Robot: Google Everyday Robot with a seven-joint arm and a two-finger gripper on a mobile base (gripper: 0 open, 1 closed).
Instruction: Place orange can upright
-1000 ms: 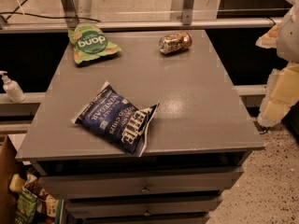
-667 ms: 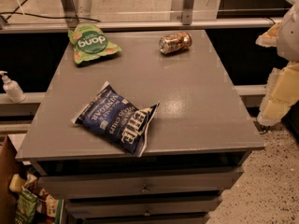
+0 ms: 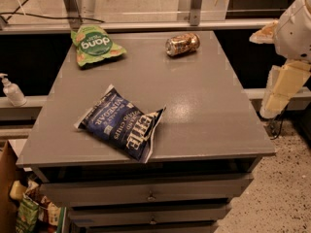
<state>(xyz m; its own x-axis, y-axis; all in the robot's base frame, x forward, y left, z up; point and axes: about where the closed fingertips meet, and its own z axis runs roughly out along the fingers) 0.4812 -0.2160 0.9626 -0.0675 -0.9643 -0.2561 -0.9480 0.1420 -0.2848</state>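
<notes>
The orange can (image 3: pixel 182 43) lies on its side at the far end of the grey table (image 3: pixel 204 110), right of centre, with its silver top facing left. My arm hangs at the right edge of the view, beyond the table's right side. The gripper (image 3: pixel 278 95) points downward there, beside the table edge and well away from the can, with nothing seen in it.
A green chip bag (image 3: pixel 95 45) lies at the far left corner. A blue chip bag (image 3: pixel 121 123) lies near the front, left of centre. A white pump bottle (image 3: pixel 12 90) stands on a ledge to the left. Drawers (image 3: pixel 150 195) sit under the tabletop.
</notes>
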